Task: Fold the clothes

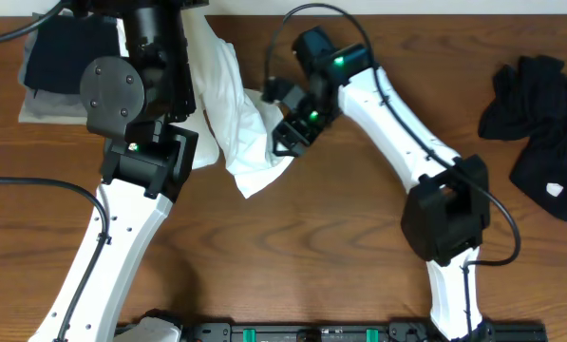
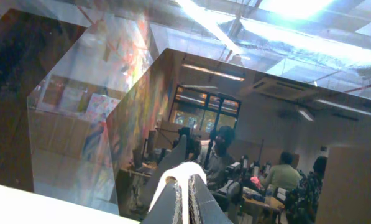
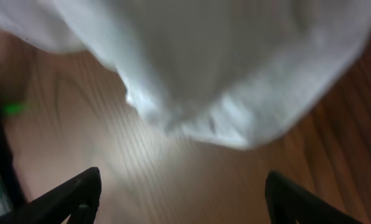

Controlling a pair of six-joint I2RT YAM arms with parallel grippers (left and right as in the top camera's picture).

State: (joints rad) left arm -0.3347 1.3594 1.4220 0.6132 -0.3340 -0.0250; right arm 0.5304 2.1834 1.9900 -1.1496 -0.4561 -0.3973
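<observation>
L gripper (image 2: 185,185) shut, pinching a white strip of tee (image 1: 237,128). R gripper (image 3: 184,199) wide, empty, just beside tee's low corner. Tee hangs bunched btwn the arms over table (image 1: 340,247); no fold yet. Black clothes (image 1: 539,114) far right, crumpled, look untouched, so most work's left. Tee: thin, soft, matte, creased. Table: brown woodgrain.

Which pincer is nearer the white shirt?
Left. The left pincer is shut on a bit of the shirt. The right pincer is open beside its loose edge, not touching.
</observation>
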